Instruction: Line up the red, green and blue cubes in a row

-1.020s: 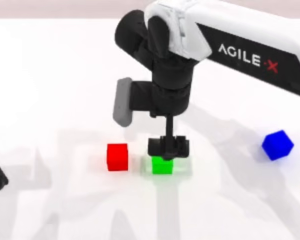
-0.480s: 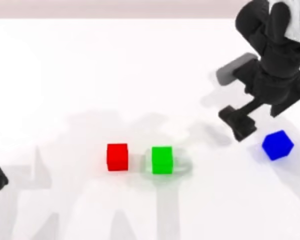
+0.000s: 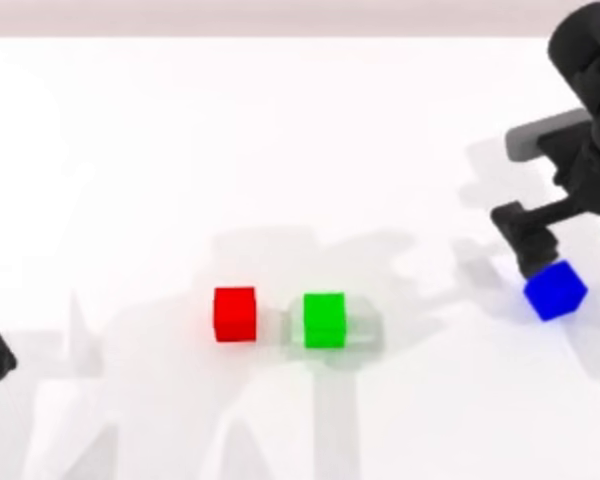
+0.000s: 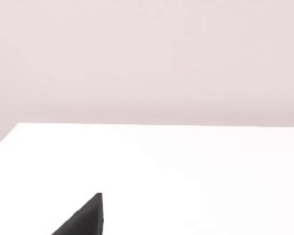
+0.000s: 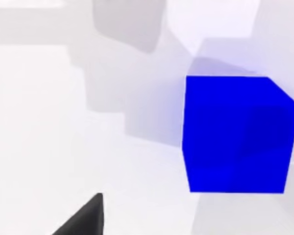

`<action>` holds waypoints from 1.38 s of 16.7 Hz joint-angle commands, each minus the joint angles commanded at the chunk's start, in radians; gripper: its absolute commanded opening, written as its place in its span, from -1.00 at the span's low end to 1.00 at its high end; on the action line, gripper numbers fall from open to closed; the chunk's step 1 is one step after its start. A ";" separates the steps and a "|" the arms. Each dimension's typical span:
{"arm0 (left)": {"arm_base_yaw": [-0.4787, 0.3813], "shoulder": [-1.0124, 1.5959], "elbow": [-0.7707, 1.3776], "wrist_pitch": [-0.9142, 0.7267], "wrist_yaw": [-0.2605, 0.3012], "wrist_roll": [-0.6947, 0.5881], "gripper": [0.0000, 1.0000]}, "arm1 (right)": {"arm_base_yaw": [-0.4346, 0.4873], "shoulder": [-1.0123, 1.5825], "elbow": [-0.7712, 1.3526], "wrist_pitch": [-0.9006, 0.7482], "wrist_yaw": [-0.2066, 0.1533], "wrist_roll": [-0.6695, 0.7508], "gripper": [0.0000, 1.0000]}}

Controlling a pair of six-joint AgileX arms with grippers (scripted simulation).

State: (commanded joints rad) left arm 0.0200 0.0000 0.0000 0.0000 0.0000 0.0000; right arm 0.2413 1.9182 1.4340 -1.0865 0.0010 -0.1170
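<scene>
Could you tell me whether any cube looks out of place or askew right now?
Yes: the blue cube sits far right, apart from the red cube and green cube, and turned at an angle to them. The right gripper hovers beside it.

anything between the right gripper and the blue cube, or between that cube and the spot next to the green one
Nothing visible. The right gripper hangs just beside the blue cube, and only bare table lies between that cube and the green cube.
</scene>
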 joint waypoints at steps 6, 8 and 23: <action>0.000 0.000 0.000 0.000 0.000 0.000 1.00 | 0.001 0.042 -0.056 0.099 0.000 0.002 1.00; 0.000 0.000 0.000 0.000 0.000 0.000 1.00 | 0.001 0.074 -0.103 0.177 0.000 0.003 1.00; 0.000 0.000 0.000 0.000 0.000 0.000 1.00 | 0.002 0.136 -0.191 0.327 0.001 0.004 0.10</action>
State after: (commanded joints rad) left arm 0.0200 0.0000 0.0000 0.0000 0.0000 0.0000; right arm 0.2433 2.0538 1.2428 -0.7598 0.0018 -0.1131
